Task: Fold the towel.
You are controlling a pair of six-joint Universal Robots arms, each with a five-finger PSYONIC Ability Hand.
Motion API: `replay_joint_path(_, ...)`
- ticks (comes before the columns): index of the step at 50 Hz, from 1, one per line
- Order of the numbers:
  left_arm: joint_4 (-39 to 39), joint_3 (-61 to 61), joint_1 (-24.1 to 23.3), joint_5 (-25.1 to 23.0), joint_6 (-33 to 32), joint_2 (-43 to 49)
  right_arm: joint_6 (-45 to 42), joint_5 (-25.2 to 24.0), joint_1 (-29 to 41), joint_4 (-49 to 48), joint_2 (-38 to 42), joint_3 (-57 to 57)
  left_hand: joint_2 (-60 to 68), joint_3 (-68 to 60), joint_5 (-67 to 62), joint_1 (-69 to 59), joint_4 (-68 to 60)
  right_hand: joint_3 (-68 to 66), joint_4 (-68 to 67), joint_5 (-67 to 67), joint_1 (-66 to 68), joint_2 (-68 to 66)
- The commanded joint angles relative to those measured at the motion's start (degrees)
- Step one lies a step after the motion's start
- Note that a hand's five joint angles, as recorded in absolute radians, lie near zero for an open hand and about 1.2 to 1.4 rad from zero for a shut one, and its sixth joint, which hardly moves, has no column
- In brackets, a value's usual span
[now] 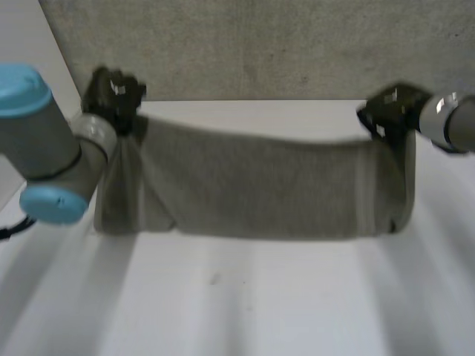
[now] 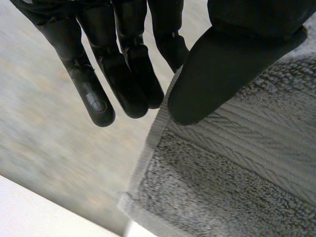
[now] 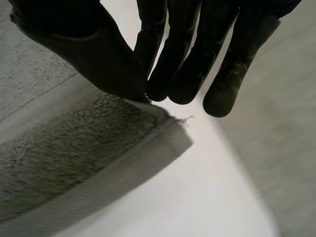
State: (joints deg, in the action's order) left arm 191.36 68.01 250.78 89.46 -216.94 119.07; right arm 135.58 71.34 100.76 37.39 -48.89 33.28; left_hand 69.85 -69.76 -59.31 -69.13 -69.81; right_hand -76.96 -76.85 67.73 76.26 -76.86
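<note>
The grey towel point(image 1: 252, 185) is stretched wide between the two hands, over the far part of the white tabletop point(image 1: 245, 297). The towel's upper edge sags a little in the middle. Its lower edge seems to rest on the tabletop, but the head view is not clear enough to be sure. The left hand point(image 1: 111, 93) is at the towel's upper left corner. Its thumb point(image 2: 222, 64) lies on the cloth's edge with the fingers point(image 2: 123, 84) behind it, so this hand grips the towel. The right hand point(image 1: 390, 111) is at the towel's upper right corner and pinches that corner between the thumb and the fingertips point(image 3: 158, 84).
</note>
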Motion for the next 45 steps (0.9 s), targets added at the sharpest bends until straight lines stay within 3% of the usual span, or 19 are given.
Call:
replay_joint_path(1, 4.02, -16.86, -0.99, 3.35, 3.80, 0.72, 12.08, 4.95, 3.74, -12.69, 4.86, -27.57, 10.15, -10.24, -10.69, -10.87, -10.19, -3.04, -3.15, 2.27, 3.74, -3.14)
replay_joint_path(3, 9.10, -20.27, -0.99, 6.06, 6.60, -0.50, 18.03, 6.52, 3.83, -19.34, 3.55, -30.73, 10.15, -10.24, -10.69, -10.87, -10.19, -3.04, -3.15, 2.27, 3.74, -3.14)
replay_joint_path(8, 12.46, -20.29, -0.91, 6.95, 10.47, -2.88, 21.57, 5.65, 3.83, -19.91, -0.05, -27.94, 10.15, -10.24, -10.69, -10.87, -10.19, -3.04, -3.15, 2.27, 3.74, -3.14)
replay_joint_path(18, 5.70, -7.58, 0.67, 4.15, 16.45, -3.50, 14.39, 0.73, 3.39, -13.05, -3.31, -7.84, 10.15, -10.24, -10.69, -10.87, -10.19, -3.04, -3.15, 2.27, 3.74, -3.14)
replay_joint_path(27, 8.14, 13.61, 1.91, -4.81, 15.93, -2.01, 4.45, -1.21, 3.04, -18.21, -4.90, 18.80, 10.15, -10.24, -10.69, -10.87, -10.19, -3.04, -3.15, 2.27, 3.74, -3.14)
replay_joint_path(36, 10.79, 23.39, 2.00, -5.44, 11.89, 0.55, -0.93, -1.38, 1.46, -23.50, -5.33, 31.93, 10.15, -10.24, -10.69, -10.87, -10.19, -3.04, -3.15, 2.27, 3.74, -3.14)
replay_joint_path(45, 9.92, 33.83, 3.58, -5.79, 7.32, -10.33, -1.46, -1.03, -1.18, -19.39, -15.68, 40.62, 10.15, -10.24, -10.69, -10.87, -10.19, -3.04, -3.15, 2.27, 3.74, -3.14)
